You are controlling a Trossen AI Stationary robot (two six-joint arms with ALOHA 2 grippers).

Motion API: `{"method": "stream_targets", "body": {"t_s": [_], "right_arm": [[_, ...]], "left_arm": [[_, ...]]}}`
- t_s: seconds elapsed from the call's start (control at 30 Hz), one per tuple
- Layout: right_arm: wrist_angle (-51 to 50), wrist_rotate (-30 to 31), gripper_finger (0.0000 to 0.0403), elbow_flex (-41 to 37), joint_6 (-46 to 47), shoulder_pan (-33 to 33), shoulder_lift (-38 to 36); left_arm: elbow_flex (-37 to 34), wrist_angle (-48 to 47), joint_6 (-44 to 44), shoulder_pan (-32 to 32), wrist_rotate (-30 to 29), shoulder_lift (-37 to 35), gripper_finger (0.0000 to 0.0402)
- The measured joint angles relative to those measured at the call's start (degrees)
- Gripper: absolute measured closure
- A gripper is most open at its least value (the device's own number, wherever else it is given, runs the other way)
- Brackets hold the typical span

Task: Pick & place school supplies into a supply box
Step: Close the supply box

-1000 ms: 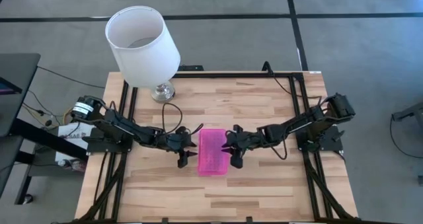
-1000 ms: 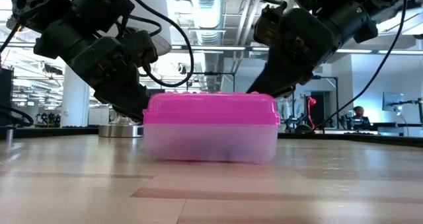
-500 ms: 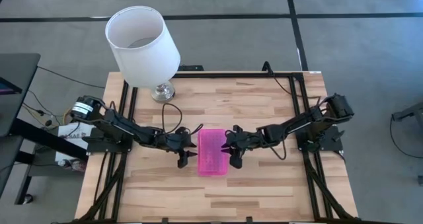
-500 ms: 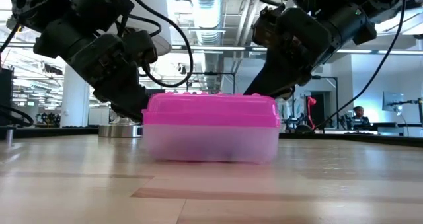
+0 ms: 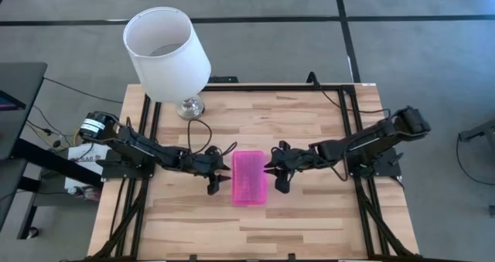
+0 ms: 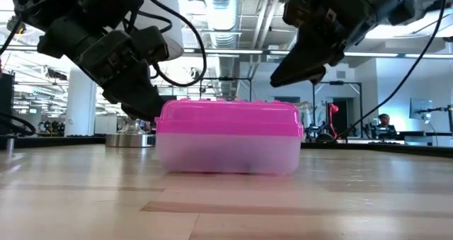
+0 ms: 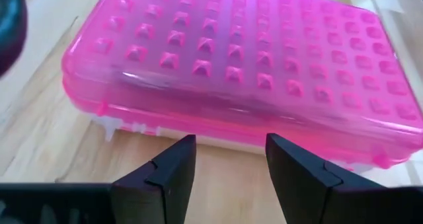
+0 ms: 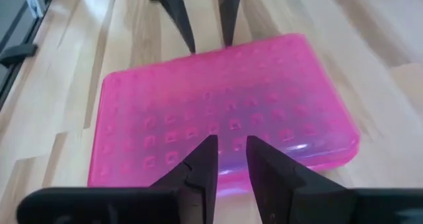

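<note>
Your wooden table (image 5: 309, 223) carries a white lamp (image 5: 166, 42) well behind the left gripper (image 5: 218, 183) and the supply box (image 5: 250, 177), pink lid shut, lying between both grippers. No loose supplies show, so you look to be finishing. The left gripper sits just beside the box, fingers spread and empty. The right gripper (image 5: 277, 178) hangs raised beside the opposite edge, fingers narrowly parted, empty. Next, pull both arms clear. An open office hall lies beyond.

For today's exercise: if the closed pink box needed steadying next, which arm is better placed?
Probably the left: its end effector sits low beside the supply box, while the right end effector is raised above the lid.
</note>
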Motion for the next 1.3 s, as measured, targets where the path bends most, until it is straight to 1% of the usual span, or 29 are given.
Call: {"method": "stream_targets", "body": {"t_s": [0.2, 0.37, 0.8, 1.0, 1.13, 1.3], "right_arm": [[-1.1, 2.0, 0.0328, 0.0, -0.1, 0.0, -2.2], [-2.0, 2.1, 0.0328, 0.0, 0.0, 0.0, -2.9], [-2.4, 2.1, 0.0328, 0.1, 0.6, 0.0, -2.9], [-2.3, 2.1, 0.0328, 0.1, 0.6, 0.0, -2.9], [-2.3, 2.1, 0.0328, 0.1, 0.8, 0.0, -2.9], [-2.3, 2.0, 0.0328, 0.1, 1.4, 0.0, -2.9]], "left_arm": [[0.0, 0.0, 0.1, 1.5, 0.0, 0.0, 0.0223], [0.0, 0.0, 0.7, 2.3, 1.3, 0.0, 0.0223], [0.0, 0.3, 2.2, 2.4, 1.4, 0.0, 0.0223], [0.0, 0.9, 4.4, 2.4, 1.4, 0.0, 0.0223], [0.0, 0.8, 7.0, 2.4, 2.6, 0.0, 0.0223], [0.0, 0.7, 9.9, 2.5, 2.8, 0.0, 0.0223]]}}
